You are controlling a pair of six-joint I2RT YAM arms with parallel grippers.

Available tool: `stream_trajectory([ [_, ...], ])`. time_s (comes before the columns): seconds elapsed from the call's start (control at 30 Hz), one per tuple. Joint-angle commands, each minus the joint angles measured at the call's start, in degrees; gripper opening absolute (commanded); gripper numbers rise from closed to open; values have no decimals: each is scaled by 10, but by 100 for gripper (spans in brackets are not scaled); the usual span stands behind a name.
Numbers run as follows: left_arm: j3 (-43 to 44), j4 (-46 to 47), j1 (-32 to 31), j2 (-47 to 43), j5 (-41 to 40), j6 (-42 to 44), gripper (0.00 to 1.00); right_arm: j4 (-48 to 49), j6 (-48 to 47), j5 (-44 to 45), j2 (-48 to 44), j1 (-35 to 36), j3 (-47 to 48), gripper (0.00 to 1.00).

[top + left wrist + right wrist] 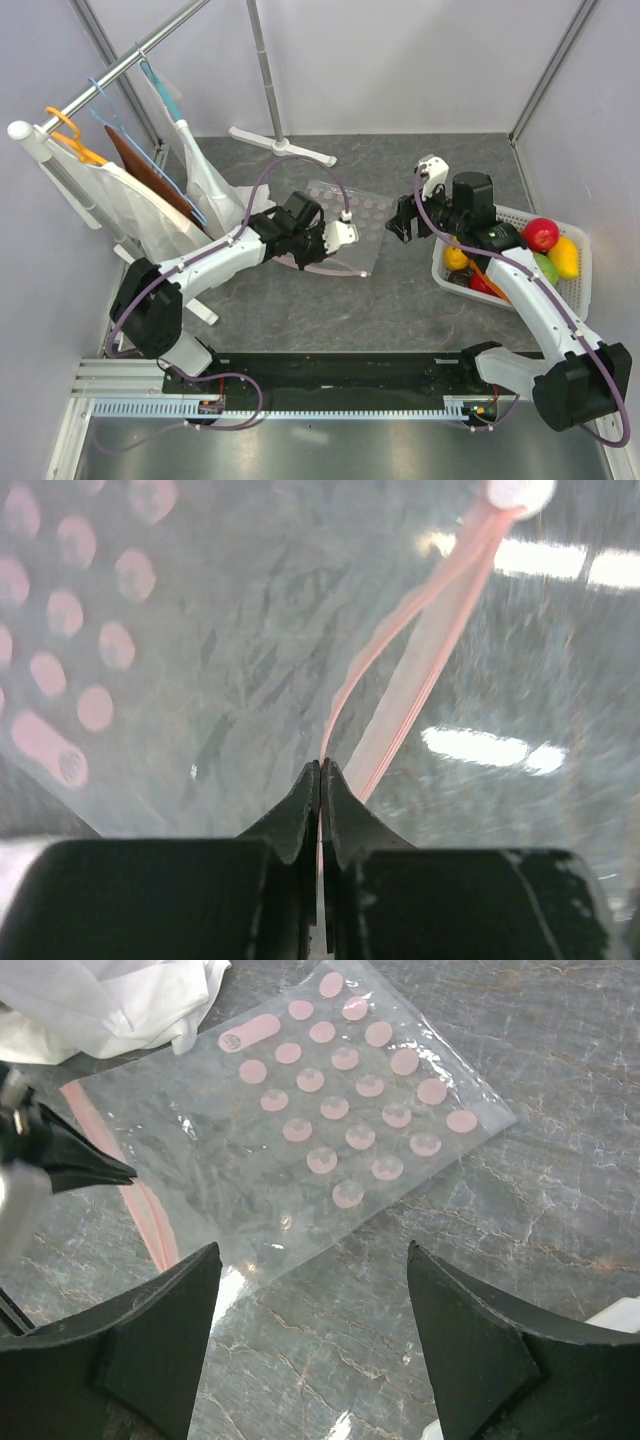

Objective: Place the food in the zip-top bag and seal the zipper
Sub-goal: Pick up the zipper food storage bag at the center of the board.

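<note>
Early stage: zip-top bag empty, all food in the white basket, nothing sealed.

Nearest, both arms rise from the bench edge. The left arm stretches forward and right. The left pincer is closed, pinching one lip of the zipper at the bag's near edge. That lip looks lifted off the other strip, so the step in hand is probably opening the mouth. The slider tab sits at the strip's end. The bag lies flat mid-bench with nothing inside. The right arm bends left over the basket. The right pincer is spread wide and empty, hanging above the bag, not touching it. Left to do: load every piece, then run the zipper. Farthest, the white cloth on hangers is just beside the bag's corner.
</note>
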Motion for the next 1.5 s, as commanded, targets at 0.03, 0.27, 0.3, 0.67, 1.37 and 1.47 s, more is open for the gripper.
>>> stream_trajectory([
  [0.03, 98, -86, 2, -24, -84, -264, 2, 19, 33, -9, 5, -13, 41, 83],
  [0.27, 217, -164, 1, -79, -250, -409, 2, 17, 39, 10, 1, -24, 77, 85],
  [0.3, 243, -178, 2, -81, -286, -416, 2, 17, 41, 9, 1, -25, 78, 85],
  [0.67, 322, -234, -38, -10, -337, -484, 2, -45, 62, -29, 19, -62, 136, 88],
  [1.37, 429, -35, -29, 245, -85, -694, 2, -633, -498, 102, 86, -260, 264, 81],
  [1.47, 414, -35, -28, 235, -84, -692, 2, -634, -509, 183, 67, -263, 241, 82],
])
